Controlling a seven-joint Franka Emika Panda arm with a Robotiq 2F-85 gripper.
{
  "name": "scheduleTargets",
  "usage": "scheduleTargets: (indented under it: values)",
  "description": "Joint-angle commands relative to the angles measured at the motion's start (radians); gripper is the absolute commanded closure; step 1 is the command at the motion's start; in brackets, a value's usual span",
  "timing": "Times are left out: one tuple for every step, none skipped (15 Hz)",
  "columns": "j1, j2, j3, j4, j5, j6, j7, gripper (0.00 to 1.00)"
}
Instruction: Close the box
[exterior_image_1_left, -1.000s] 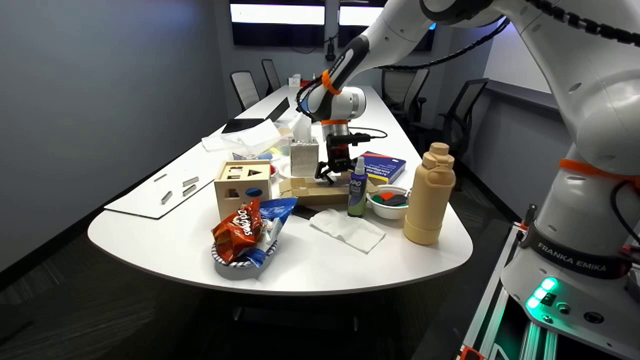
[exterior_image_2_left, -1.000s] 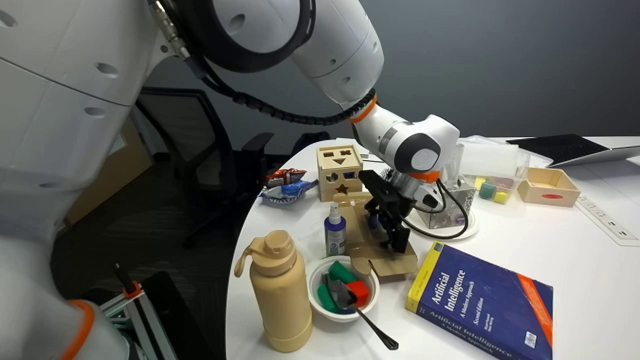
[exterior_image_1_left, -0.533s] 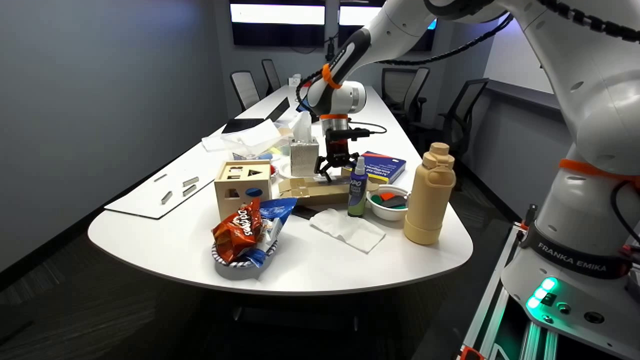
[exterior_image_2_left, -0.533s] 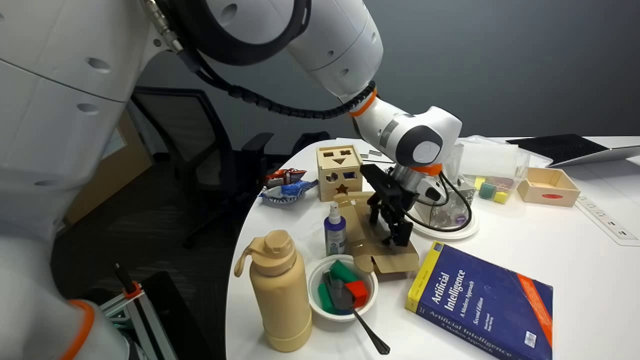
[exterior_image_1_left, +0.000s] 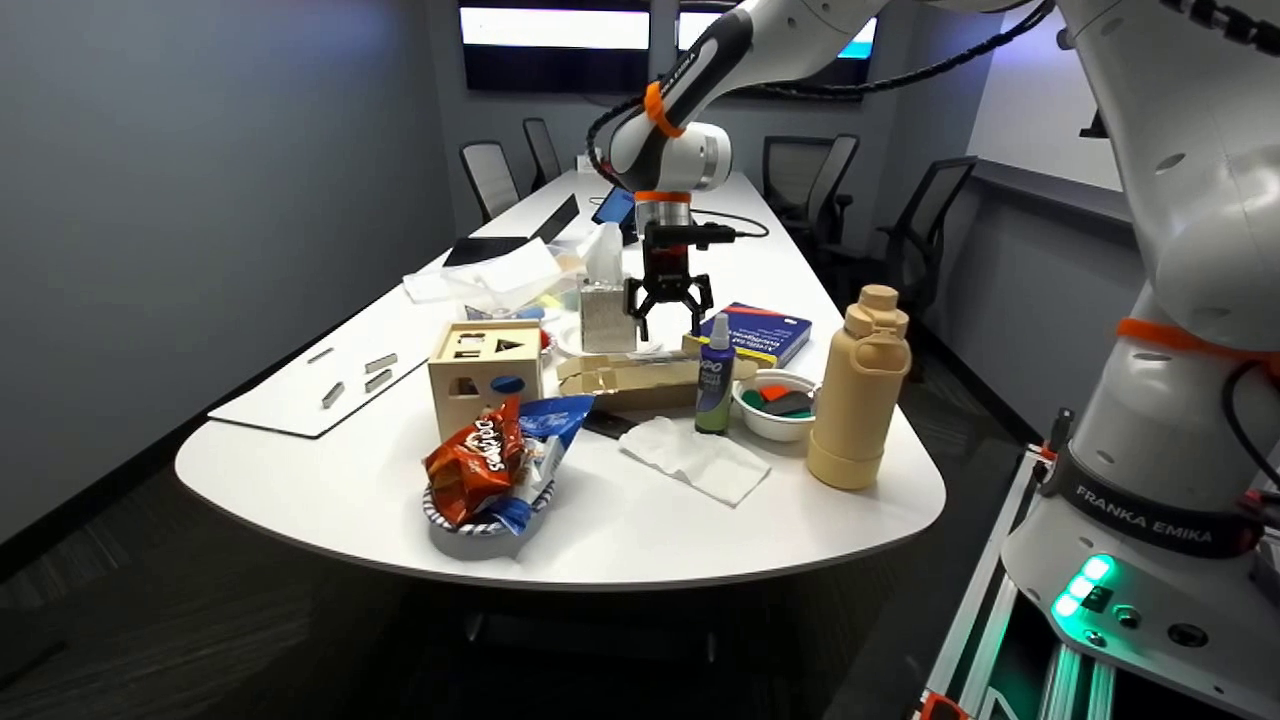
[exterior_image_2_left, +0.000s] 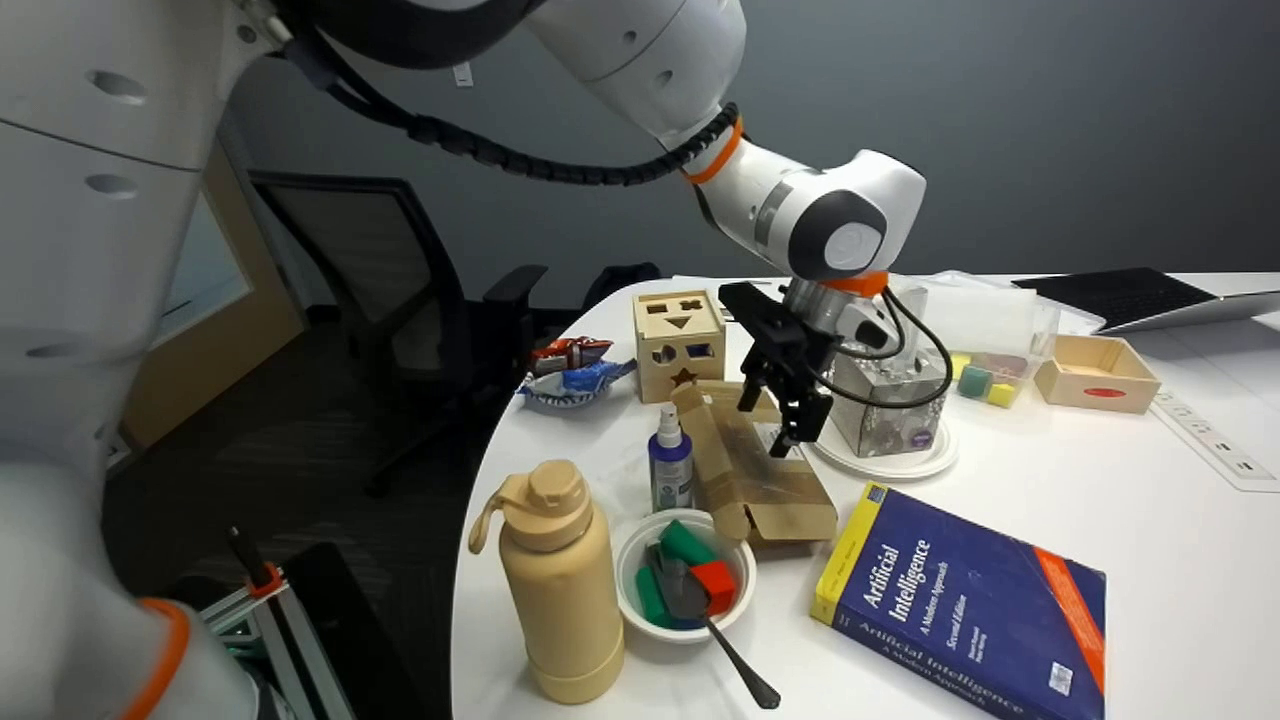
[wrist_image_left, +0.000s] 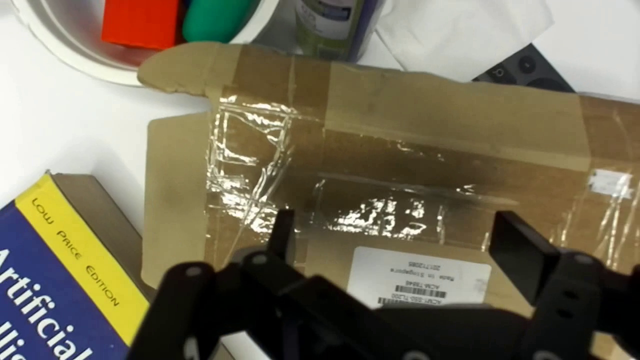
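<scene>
White board (exterior_image_1_left: 290, 410), 1: well left of the box (exterior_image_1_left: 630, 385) in an exterior view; bears 4 small grey bars (exterior_image_1_left: 381, 363).
Striped bowl (exterior_image_1_left: 482, 528), 1: front left of the box; holds 2 snack bags (exterior_image_1_left: 478, 465), 1 red and 1 blue.
Wooden cube (exterior_image_1_left: 487, 400), 1: pierced with holes, just left of the box.
Silver tissue carton (exterior_image_1_left: 608, 318), 1: behind the box.
Dark remote (exterior_image_1_left: 604, 423), 1: in front of the box.
Box, 1: tan cardboard, taped, lying on the counter (exterior_image_1_left: 640, 545); 1 flap (wrist_image_left: 176, 195) and 1 rounded tab (wrist_image_left: 180, 65) project from its right end; 1 printed label (wrist_image_left: 420, 277) faces up.
Pincer (exterior_image_1_left: 670, 335), 1: over the box and apart from it; 2 fingers spread wide, nothing held.
Spray bottle (exterior_image_1_left: 714, 385), 1: upright, just in front of the box.
Blue book (exterior_image_1_left: 768, 330), 1: behind the box, to its right.
White bowl (exterior_image_1_left: 778, 428), 1: just right of the box; holds coloured blocks (exterior_image_2_left: 715, 583), too overlapped to count, and 1 dark spoon (exterior_image_2_left: 735, 656).
Tan jug (exterior_image_1_left: 860, 400), 1: upright, farther right of the box.
</scene>
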Motion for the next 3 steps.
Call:
scheduleTargets:
  values:
    - [0.023,-0.111,-0.003,-0.086,-0.022,0.019,0.004,0.00]
    - [0.028,-0.126,-0.003,-0.093,-0.027,0.019,0.006,0.00]
    - [0.037,-0.138,-0.008,-0.100,-0.039,0.026,0.020,0.00]
